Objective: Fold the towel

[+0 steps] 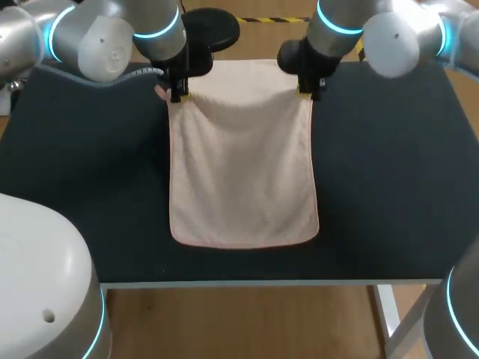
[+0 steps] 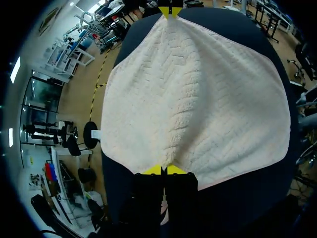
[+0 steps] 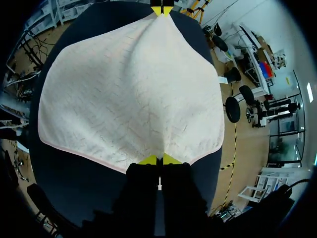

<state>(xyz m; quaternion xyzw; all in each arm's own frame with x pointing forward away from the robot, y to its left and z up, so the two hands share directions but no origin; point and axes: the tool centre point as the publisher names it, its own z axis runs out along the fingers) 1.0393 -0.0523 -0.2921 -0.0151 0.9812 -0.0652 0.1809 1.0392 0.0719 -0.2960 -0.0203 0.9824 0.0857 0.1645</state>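
The left end effector (image 1: 178,96) and right end effector (image 1: 307,91) each clamped the middle of a side edge of the towel (image 1: 243,164); lifting both evenly toward the far edge seemed best.

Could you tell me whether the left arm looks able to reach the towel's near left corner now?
Probably yes: the path over the towel is clear, though the left hand is shut on the middle of its left edge and would carry that along.
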